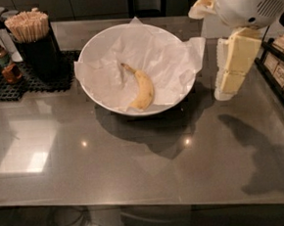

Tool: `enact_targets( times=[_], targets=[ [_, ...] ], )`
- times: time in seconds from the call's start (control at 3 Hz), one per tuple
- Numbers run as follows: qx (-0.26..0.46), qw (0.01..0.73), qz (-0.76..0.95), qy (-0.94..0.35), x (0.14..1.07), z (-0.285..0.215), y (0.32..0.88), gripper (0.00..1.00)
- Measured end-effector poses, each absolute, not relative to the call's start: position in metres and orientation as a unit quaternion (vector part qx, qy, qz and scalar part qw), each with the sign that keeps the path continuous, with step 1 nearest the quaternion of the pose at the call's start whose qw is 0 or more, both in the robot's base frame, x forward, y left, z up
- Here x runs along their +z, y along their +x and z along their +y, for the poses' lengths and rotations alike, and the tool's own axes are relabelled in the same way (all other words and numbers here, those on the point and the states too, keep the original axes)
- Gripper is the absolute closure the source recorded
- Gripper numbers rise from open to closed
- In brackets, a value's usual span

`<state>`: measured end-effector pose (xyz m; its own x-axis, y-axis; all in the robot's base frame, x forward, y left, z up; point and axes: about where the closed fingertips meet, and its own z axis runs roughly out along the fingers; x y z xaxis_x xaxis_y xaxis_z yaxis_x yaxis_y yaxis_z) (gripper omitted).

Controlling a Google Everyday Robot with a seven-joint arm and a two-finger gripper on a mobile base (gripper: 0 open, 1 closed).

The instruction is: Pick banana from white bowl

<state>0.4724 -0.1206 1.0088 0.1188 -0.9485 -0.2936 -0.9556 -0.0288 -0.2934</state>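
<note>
Near edge of the desk (136,169): bare grey top, only glare spots and the arm's shadow toward the near right corner, so nothing obstructs you from this side. Mid-desk, nearer the far edge: the white bowl (156,110), lined with crumpled paper (167,59) that spills over its rim. The banana (143,89) lies flat on that paper, slightly right of the bowl's middle, stem toward the far-left corner and curve bowing right; it sits loose, touching nothing but the lining, so you can likely come straight down across its fat middle. The gripper (227,89) hangs tip-down by the right edge, just beside the bowl and outside its rim, above the desk, probably staged for a sideways move over the rim. It carries nothing; how wide its jaws stand you cannot tell from this angle. Far-left corner: a black mat (12,86) holds a stick holder (42,56) and a small bottle (4,62), well apart from your path.
</note>
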Motion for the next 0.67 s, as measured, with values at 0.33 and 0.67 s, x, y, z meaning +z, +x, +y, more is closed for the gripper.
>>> enact_targets(
  times=[0.33,0.67],
  targets=[
    [0.021,0.237,0.632,-0.737,1.024,-0.09,0.486,0.0],
    [0.035,0.264,0.619,-0.739,1.031,-0.064,0.503,0.0]
  ],
)
